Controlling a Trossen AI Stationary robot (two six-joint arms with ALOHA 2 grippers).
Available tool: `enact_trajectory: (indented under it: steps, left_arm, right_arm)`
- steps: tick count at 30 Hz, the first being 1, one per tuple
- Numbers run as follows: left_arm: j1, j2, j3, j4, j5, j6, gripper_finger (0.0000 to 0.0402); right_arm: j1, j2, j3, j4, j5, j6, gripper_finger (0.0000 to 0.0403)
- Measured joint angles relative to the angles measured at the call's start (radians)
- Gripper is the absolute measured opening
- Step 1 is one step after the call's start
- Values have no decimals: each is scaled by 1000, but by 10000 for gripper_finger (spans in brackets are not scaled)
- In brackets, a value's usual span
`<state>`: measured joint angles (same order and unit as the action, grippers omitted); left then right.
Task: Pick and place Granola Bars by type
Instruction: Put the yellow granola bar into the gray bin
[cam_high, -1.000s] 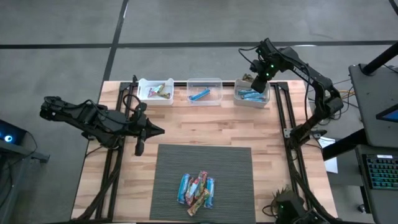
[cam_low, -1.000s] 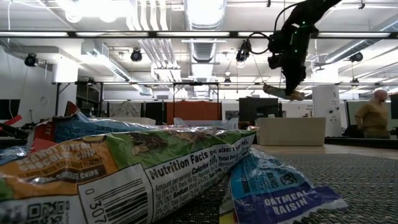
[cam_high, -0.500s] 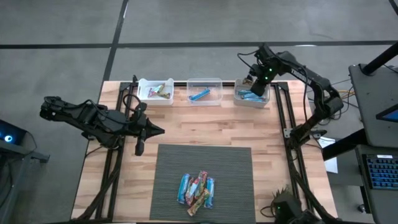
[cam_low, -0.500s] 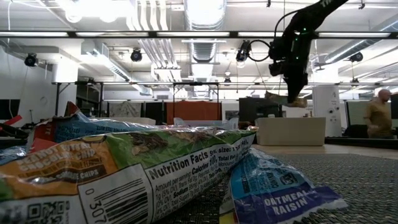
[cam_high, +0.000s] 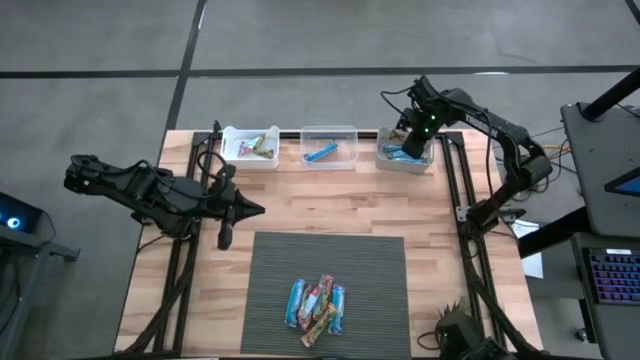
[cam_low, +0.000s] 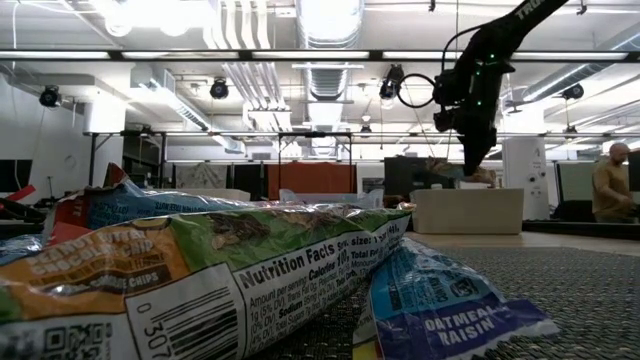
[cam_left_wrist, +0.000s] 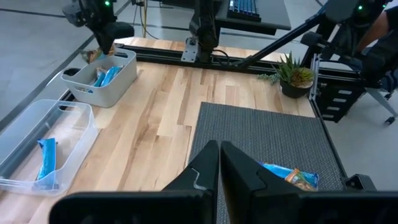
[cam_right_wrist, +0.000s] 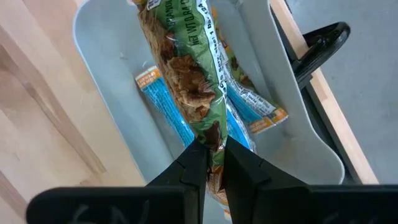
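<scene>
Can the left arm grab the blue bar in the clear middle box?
Probably yes. The left pincer is shut and holds nothing, bare wooden table lies between it and the clear plastic middle box, and the bright blue foil-wrapped bar lies alone in it, uncovered.

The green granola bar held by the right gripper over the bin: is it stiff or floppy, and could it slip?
The green granola bar, pinched at one end by the right gripper, extends straight, so it is probably fairly stiff. Its glossy wrapper may slip. It looks light.
</scene>
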<state>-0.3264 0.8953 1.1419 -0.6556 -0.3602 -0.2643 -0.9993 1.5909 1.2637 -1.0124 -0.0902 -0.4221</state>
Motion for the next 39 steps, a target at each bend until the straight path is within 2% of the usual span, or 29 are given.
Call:
enact_trajectory:
  steps: [15, 39]
  left_arm:
    - [0, 0, 0, 0, -5, -1, 0]
    - [0, 0, 0, 0, -5, -5, 0]
  right_arm:
    - [0, 0, -57, 43, 3, 22, 34]
    - [0, 0, -58, 46, 3, 21, 34]
